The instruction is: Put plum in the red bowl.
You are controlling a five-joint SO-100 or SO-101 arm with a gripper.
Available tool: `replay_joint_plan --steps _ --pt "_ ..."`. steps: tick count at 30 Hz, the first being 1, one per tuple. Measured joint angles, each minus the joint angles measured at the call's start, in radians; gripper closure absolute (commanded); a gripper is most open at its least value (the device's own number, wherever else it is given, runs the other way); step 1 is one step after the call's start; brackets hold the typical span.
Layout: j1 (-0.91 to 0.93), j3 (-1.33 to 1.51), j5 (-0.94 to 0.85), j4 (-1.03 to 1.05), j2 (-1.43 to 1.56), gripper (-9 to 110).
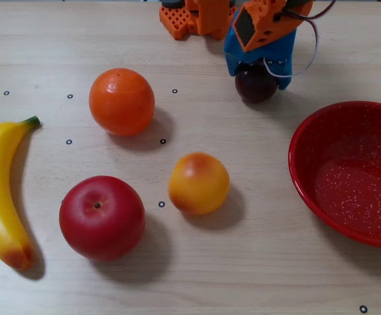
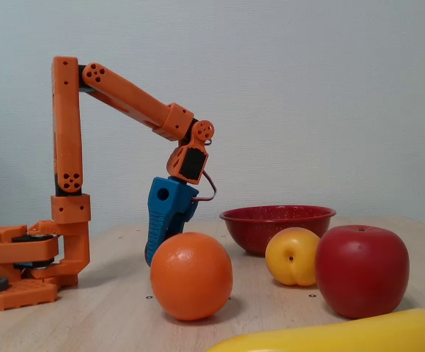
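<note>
On the pale wooden surface, the plum is straddled by the end effector, apparently gripped; a firm squeeze should be confirmed before lifting toward the red bowl.

Dark maroon plum, white-speckled red bowl, blue end effector.

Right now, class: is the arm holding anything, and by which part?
The gripper closes its blue fingers around the plum, one on each side. The plum appears to sit on the table, not lifted.
</note>
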Motion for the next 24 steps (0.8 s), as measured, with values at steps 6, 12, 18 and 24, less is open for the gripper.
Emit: replay_joint_plan --steps 6,12,18,24 --pt "0.000 0.000 -0.014 0.000 0.000 101" --pt "0.000 0.000 -0.020 0.000 0.000 102" --pt "0.000 -0.002 -0.020 0.017 0.006 102" --pt "0.000 -0.100 -0.014 0.126 0.078 102"
